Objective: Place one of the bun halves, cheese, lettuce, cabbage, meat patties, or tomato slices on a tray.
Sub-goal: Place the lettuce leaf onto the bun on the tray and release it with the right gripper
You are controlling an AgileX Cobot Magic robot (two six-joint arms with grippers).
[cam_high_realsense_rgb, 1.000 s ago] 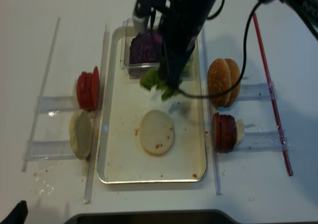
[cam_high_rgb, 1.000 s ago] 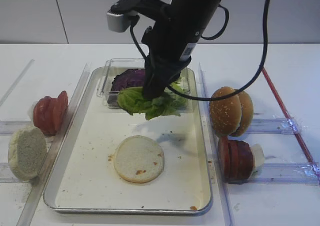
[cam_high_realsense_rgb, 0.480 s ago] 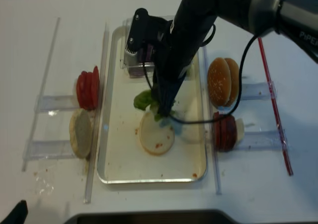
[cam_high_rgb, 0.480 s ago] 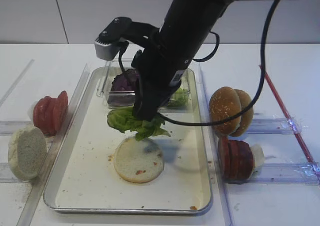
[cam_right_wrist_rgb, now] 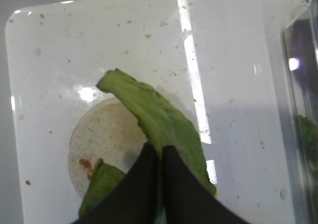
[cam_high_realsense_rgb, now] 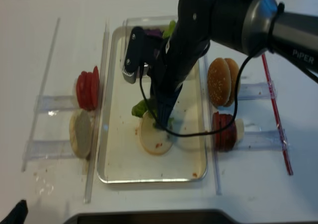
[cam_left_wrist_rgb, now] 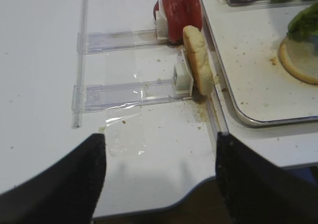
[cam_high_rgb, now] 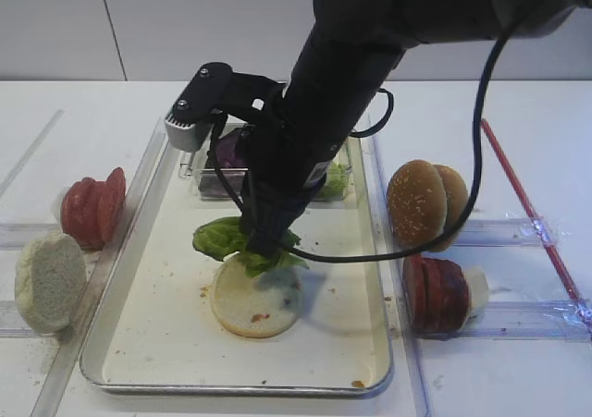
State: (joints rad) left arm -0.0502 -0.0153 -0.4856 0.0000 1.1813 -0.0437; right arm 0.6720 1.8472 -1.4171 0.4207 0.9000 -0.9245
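Right tool (cam_right_wrist_rgb: 160, 157) clamped on lettuce (cam_right_wrist_rgb: 159, 119) over pale bun half (cam_high_rgb: 254, 297) in tray (cam_high_rgb: 166, 343), clear box (cam_high_rgb: 208, 181) behind

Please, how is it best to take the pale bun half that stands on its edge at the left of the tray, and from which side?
The pale bun half stands upright on edge in a clear plastic rail, beside the tray rim. Probably best to come from above and close the jaws across its two flat faces near the top edge. The tomato slices behind it leave little room from that end.
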